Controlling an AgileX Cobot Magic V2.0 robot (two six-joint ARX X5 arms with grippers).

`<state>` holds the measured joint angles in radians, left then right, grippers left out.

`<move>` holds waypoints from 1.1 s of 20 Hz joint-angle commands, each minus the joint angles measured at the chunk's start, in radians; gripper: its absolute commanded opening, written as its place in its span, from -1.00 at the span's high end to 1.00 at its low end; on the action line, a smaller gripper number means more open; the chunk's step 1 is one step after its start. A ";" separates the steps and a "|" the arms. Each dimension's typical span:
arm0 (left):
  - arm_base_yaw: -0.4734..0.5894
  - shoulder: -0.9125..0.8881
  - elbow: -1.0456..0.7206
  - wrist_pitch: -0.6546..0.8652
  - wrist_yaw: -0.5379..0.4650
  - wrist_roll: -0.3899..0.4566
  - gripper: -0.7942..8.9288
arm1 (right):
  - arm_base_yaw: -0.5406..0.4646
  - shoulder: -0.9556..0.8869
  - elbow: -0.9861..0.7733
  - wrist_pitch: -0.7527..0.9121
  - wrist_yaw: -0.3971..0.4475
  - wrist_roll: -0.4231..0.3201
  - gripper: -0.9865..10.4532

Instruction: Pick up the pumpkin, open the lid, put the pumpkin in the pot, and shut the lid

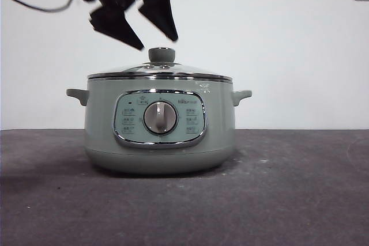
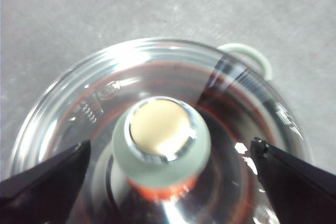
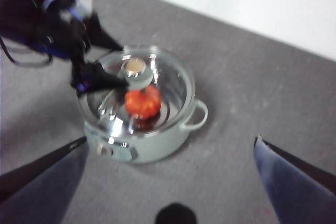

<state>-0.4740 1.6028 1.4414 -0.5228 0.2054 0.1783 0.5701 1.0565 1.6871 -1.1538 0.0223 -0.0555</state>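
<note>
**Operator:** Reading across the front view from the left: I see the pot's (image 1: 159, 142) left side handle (image 1: 76, 94), then my left gripper (image 1: 154, 37) coming down from the upper left, jaws spread apart and holding nothing. It hangs just above the sage-green knob (image 1: 162, 55), not touching it.

**Second:** Which way does the knob lie from the jaws?

**Operator:** Straight below, by my reading. In the left wrist view the knob (image 2: 161, 141) sits between the two black jaws, a little nearer one of them, with clear gaps either side. The glass lid (image 2: 157, 77) is seated on the pot; its chrome rim (image 1: 159, 75) lies level on the body.

**Second:** And the pumpkin?

**Operator:** Inside the pot already. The right wrist view shows the pumpkin (image 3: 142, 102) orange through the glass lid (image 3: 173, 85), under the knob. So I judge the lid closed over it, and the task at its end.

**Second:** Right arm?

**Operator:** The right gripper (image 3: 170, 169) is well back from the pot (image 3: 157, 145), jaws wide apart, empty. The left arm is plainly the nearer. If anything follows, I'd judge it a straight lift clear of the knob, since the jaws flank it.
</note>
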 commanded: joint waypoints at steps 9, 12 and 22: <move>-0.003 -0.336 0.005 -0.396 0.055 -0.003 -0.25 | 0.001 0.058 0.000 -0.174 -0.206 0.013 -0.21; -0.003 -0.457 0.005 -0.512 0.066 -0.003 0.33 | 0.002 0.089 0.000 -0.209 -0.242 0.013 0.30; -0.003 -0.572 0.005 -0.544 0.061 -0.002 0.84 | 0.000 0.109 0.000 -0.202 -0.254 0.039 0.83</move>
<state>-0.4744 1.0321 1.4437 -1.0660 0.2684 0.1787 0.5701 1.1706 1.6871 -1.3525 -0.2321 -0.0296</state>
